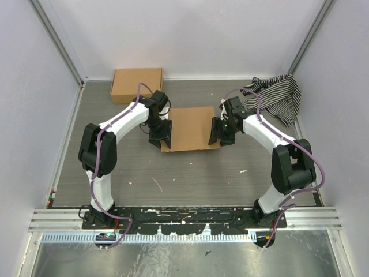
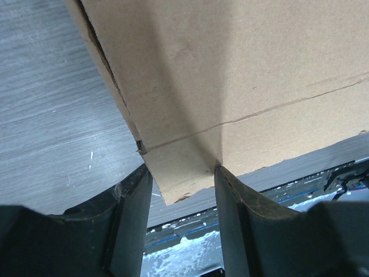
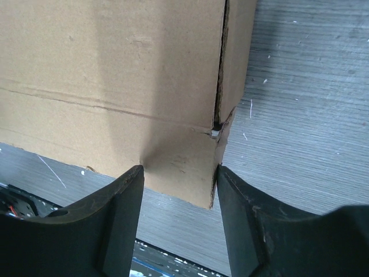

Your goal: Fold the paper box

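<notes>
Top external: left end effector [image 1: 160, 137], right end effector [image 1: 221, 134], both wide, straddle paper box [image 1: 190, 128].

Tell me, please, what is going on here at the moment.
Two robot arms are working on the brown box in the middle of the table. The left gripper is at its near left corner and the right gripper at its near right corner, each open with a cardboard corner between its fingers. The box looks mostly folded. A second box and a striped cloth lie at the back.
</notes>
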Robot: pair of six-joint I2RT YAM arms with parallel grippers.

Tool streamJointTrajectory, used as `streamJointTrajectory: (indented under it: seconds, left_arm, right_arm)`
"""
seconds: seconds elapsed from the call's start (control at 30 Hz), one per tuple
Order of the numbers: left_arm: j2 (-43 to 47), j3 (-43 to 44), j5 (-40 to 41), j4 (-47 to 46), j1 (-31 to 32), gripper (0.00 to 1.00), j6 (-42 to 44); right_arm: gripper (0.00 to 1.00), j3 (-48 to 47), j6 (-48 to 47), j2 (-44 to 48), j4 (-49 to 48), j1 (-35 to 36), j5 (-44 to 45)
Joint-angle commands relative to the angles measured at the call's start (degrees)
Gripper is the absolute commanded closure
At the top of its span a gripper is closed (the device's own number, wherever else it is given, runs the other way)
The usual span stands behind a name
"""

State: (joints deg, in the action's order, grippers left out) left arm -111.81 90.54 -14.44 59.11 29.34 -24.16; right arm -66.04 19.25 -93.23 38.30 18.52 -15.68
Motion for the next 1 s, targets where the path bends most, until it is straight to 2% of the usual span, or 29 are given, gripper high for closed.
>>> streamJointTrajectory:
  seconds: [0.0,0.37,0.8,0.97]
  left_arm:
    - [-0.8,3.2,-2.5,2.4,0.2,0.47,0.5]
    - [-1.9,4.8,-3.0,4.1,0.1,0.47,0.9]
    - [-3.8,3.9,-2.2,2.9,0.2,0.48,1.0]
    - [-4.7,3.1,-1.5,1.5,0.2,0.48,1.0]
  right_arm:
    - [0.42,-6.0,1.7,0.2,3.4,0.2,-3.3]
    - [0.41,-7.2,0.9,-1.1,6.8,0.2,-4.3]
    - [0.40,-4.5,0.0,-3.4,3.9,0.2,-3.1]
    - [0.41,-3.7,-0.4,-4.6,2.0,0.2,0.4]
